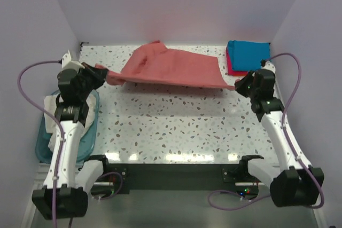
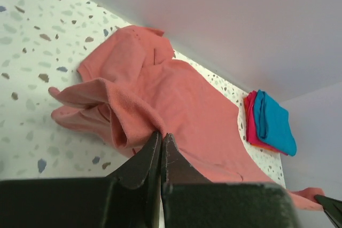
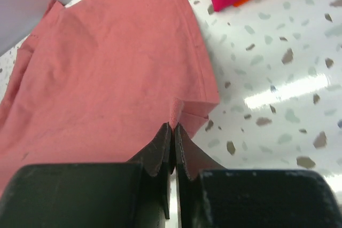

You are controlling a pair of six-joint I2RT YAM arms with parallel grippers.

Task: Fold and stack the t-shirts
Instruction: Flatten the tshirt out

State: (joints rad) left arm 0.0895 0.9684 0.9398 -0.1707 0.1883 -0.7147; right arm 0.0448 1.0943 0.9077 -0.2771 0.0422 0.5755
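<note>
A dusty brick-red t-shirt (image 1: 171, 68) hangs stretched between both arms above the back of the speckled table (image 1: 176, 126). My left gripper (image 1: 100, 71) is shut on its left edge, where bunched cloth (image 2: 120, 116) gathers at the tips (image 2: 161, 136). At the shirt's right corner (image 3: 184, 108) my right gripper (image 1: 238, 85) is shut, a small fold pinched between the tips (image 3: 174, 126). At the back right corner a folded teal-blue t-shirt (image 1: 247, 54) lies on top of a folded pinkish-red t-shirt (image 1: 231, 67); both also show in the left wrist view, teal (image 2: 273, 124) over red (image 2: 250, 121).
A light-blue plastic bin (image 1: 88, 132) stands at the table's left edge beside the left arm, with cream-white cloth (image 1: 51, 108) in it. Lilac walls close in the back and both sides.
</note>
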